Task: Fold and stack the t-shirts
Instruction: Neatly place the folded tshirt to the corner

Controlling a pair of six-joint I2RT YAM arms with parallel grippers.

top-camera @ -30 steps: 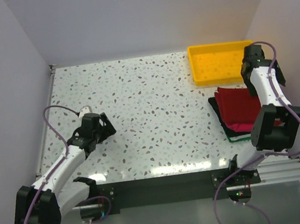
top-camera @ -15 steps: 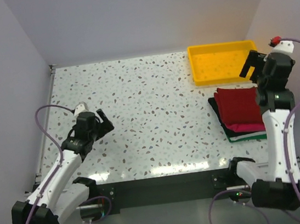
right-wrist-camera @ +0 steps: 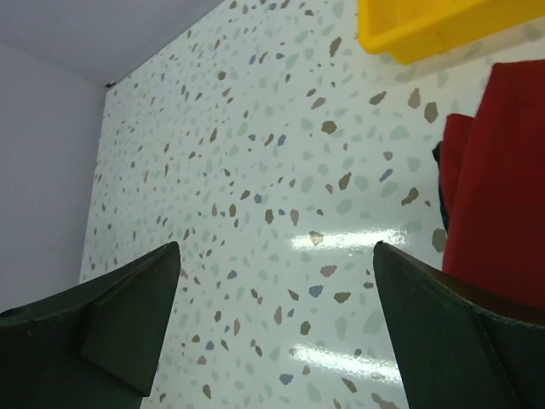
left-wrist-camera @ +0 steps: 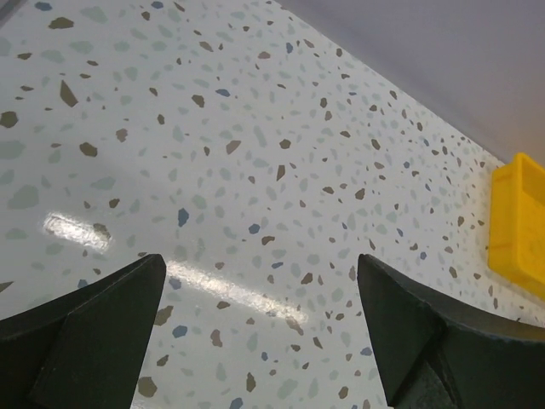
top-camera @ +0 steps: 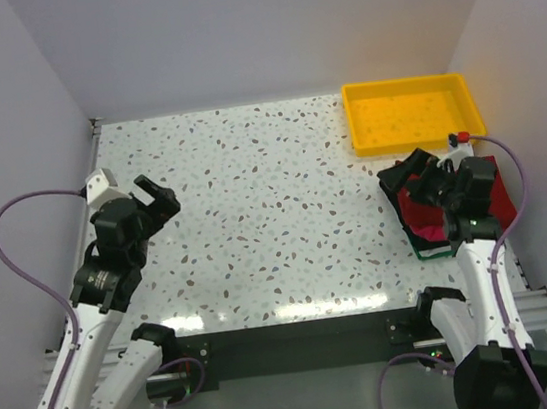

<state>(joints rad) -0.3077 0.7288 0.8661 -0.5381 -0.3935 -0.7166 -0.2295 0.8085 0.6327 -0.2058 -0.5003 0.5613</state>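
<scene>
The white speckled table (top-camera: 275, 214) fills most of the top view, with plain pale walls (top-camera: 260, 25) on three sides. The left arm (top-camera: 102, 277) rises at the left side of the table. The right arm (top-camera: 479, 268) rises at the right side and bends over the cloth.

In the far right corner of the table sits the yellow plastic tray (top-camera: 408, 118). Just on the near side of it, with a narrow strip of table between, lies the stack of t-shirts (top-camera: 417, 208), close to the right edge of the table. The dark red t-shirt (right-wrist-camera: 502, 196) is on top, folded. Under it a black t-shirt (top-camera: 391, 189) shows at the left edge, a magenta-pink t-shirt (top-camera: 431, 232) at the near edge, and a thin green t-shirt (top-camera: 431, 253) at the very bottom. The right arm hides the rest of the stack.

The left gripper (left-wrist-camera: 260, 260) is over the bare table at the left, well apart from the stack. Its fingers are spread wide and nothing is between them. The right gripper (right-wrist-camera: 277, 247) is over the left part of the stack, also with fingers spread wide and holding nothing. It does not touch the cloth.

A purple cable (top-camera: 35, 196) loops beside each arm.
</scene>
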